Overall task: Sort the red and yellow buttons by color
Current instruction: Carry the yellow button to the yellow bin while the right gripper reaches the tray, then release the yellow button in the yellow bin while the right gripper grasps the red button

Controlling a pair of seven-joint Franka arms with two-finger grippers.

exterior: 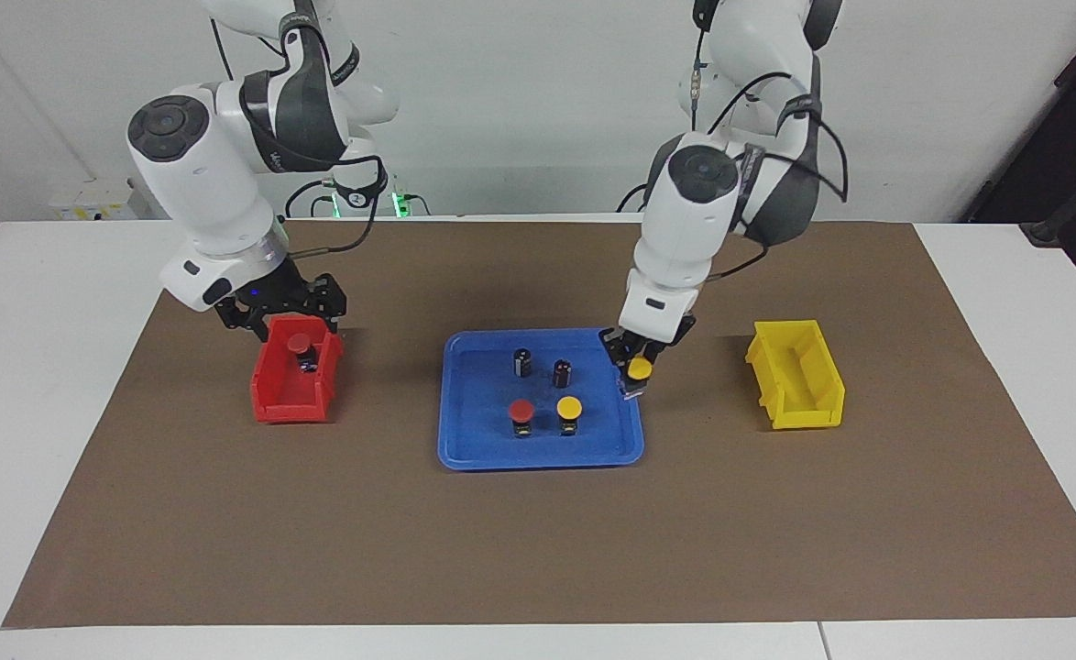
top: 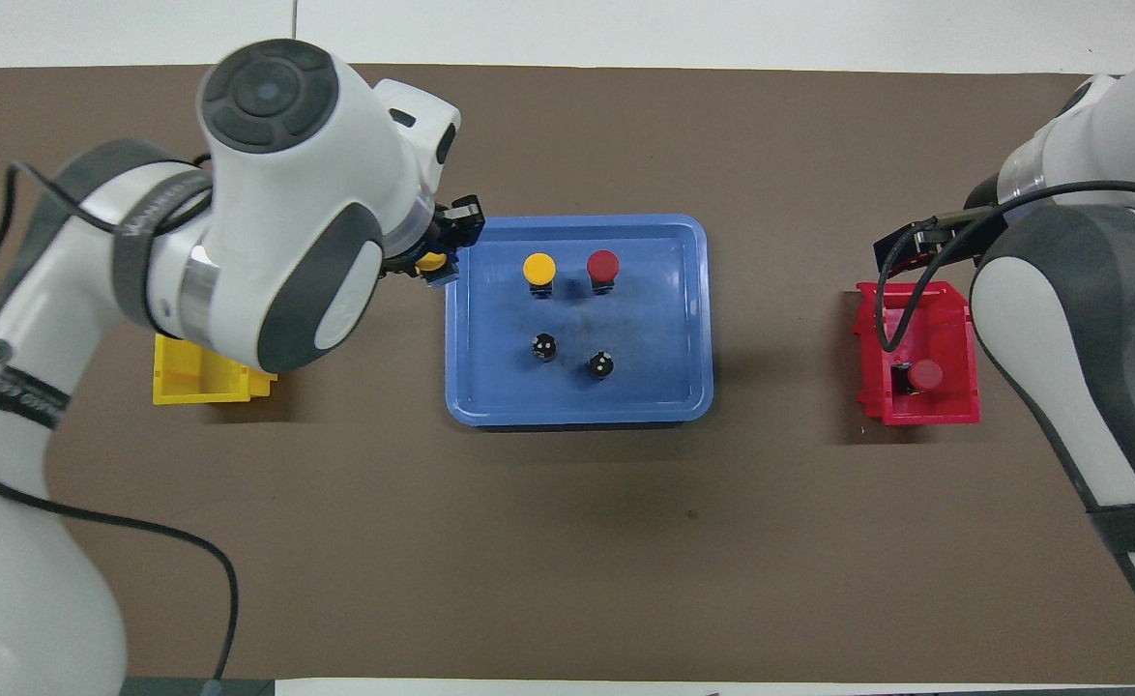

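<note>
My left gripper (exterior: 637,367) is shut on a yellow button (exterior: 640,369) and holds it in the air over the blue tray's (exterior: 474,440) edge toward the left arm's end; it also shows in the overhead view (top: 429,261). A second yellow button (exterior: 569,413) and a red button (exterior: 521,416) stand in the tray, side by side. Another red button (exterior: 301,349) lies in the red bin (exterior: 286,399). My right gripper (exterior: 274,307) hangs open over the red bin's rim farthest from the robots and holds nothing.
Two small black cylinders (exterior: 523,362) (exterior: 562,373) stand in the tray, nearer to the robots than the buttons. A yellow bin (exterior: 799,385) stands on the brown mat toward the left arm's end, partly under the left arm in the overhead view (top: 205,382).
</note>
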